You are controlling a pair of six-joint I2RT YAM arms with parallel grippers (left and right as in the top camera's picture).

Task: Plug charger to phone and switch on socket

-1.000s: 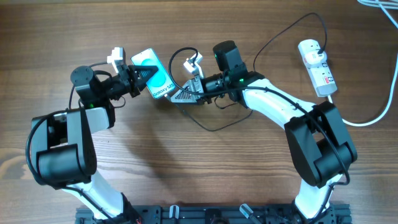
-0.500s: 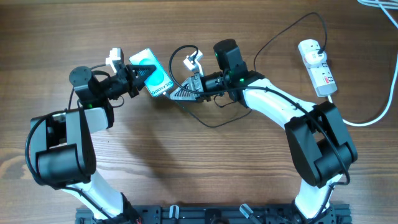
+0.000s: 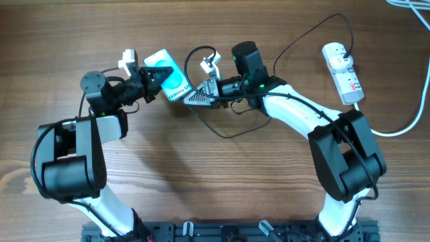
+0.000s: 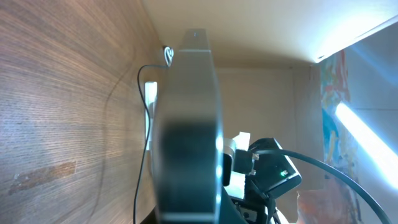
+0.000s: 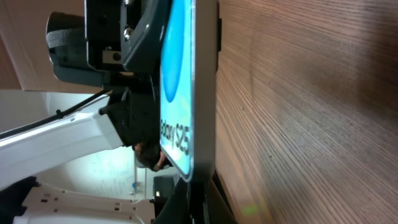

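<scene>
My left gripper (image 3: pixel 149 81) is shut on the phone (image 3: pixel 169 79) and holds it off the table, cyan screen up and tilted. In the left wrist view the phone (image 4: pixel 186 124) shows edge-on and blurred. My right gripper (image 3: pixel 193 98) is shut on the charger's connector end, pressed against the phone's near end. The right wrist view shows the phone (image 5: pixel 177 93) just beyond my fingers (image 5: pixel 196 202), with the left gripper (image 5: pixel 134 37) behind it. The connector tip is hidden. The black charger cable (image 3: pixel 228 133) loops over the table to the white plug (image 3: pixel 334 50) in the socket (image 3: pixel 346 81).
The socket lies at the far right of the table, and its thick white cord (image 3: pixel 410 114) curves off the right edge. The slack charger cable lies in a loop on the wood below my right gripper. Both arm bases stand at the front edge.
My left gripper has carried the phone slightly right and towards the back. My right gripper has moved slightly towards the back, closer to the phone's end.
</scene>
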